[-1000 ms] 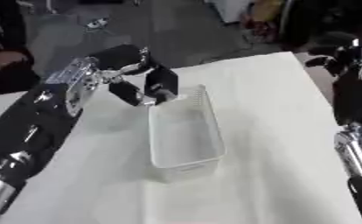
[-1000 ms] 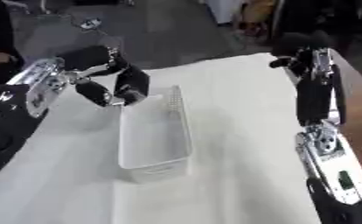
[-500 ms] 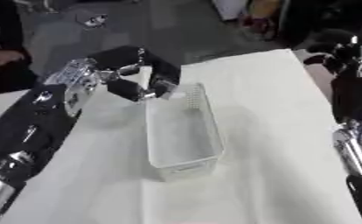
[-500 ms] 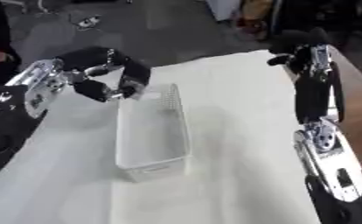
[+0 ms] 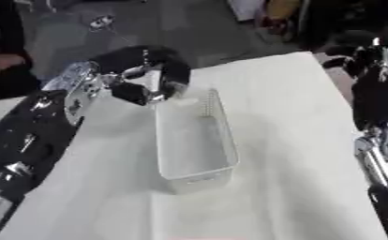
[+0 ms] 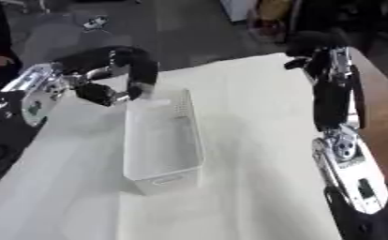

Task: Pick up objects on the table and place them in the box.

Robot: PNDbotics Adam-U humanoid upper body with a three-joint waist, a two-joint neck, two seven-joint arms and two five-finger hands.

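The white box (image 5: 193, 140) stands on the white bench (image 5: 295, 117) with its long axis running away from the robot, the near end toward the viewer. At its far end the left hand (image 5: 152, 75) hangs over the rim, its fingers (image 5: 178, 79) curled downward; whether they pinch some small thing cannot be told, as no object shows clearly. Farther right, the right hand (image 6: 312, 58) is well apart from the box, and its fingers can be made out.

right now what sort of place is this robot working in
Probably a lab or workshop, not a home. A white table holds one white perforated box, with the left robot hand at its far end, and grey floor with clutter behind.
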